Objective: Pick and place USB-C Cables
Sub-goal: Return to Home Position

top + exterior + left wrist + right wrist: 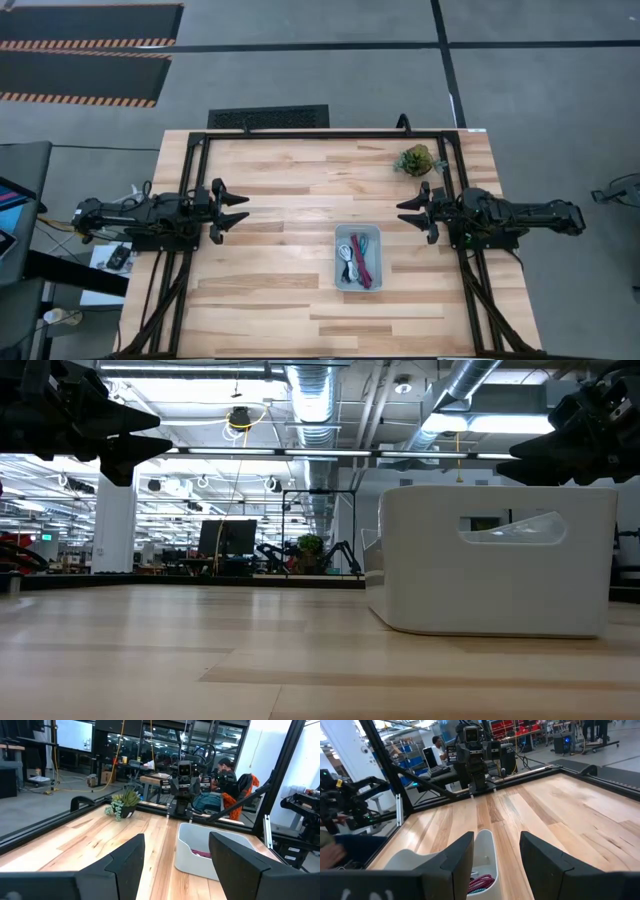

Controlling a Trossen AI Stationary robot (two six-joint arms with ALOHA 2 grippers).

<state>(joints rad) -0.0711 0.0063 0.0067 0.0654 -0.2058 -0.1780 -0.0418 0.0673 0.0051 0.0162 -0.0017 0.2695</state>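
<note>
The USB-C cables lie inside a pale blue tray (359,232) at the table's near middle. In the high view I make out a black (345,251), a white (351,268) and a dark red bundle (361,260); a teal strand (481,891) shows beside the red one in the right wrist view. My left gripper (240,210) hovers open over the table's left side, and my right gripper (405,211) hovers open over the right side. Both stand well apart from the tray. The tray (495,560) fills the right half of the low view, hiding its contents.
A small green spiky plant (416,160) stands near the table's far right corner. A dark metal frame (320,134) runs around the table. Bare wood lies between the two grippers and left of the tray. People sit at desks beyond the table (227,775).
</note>
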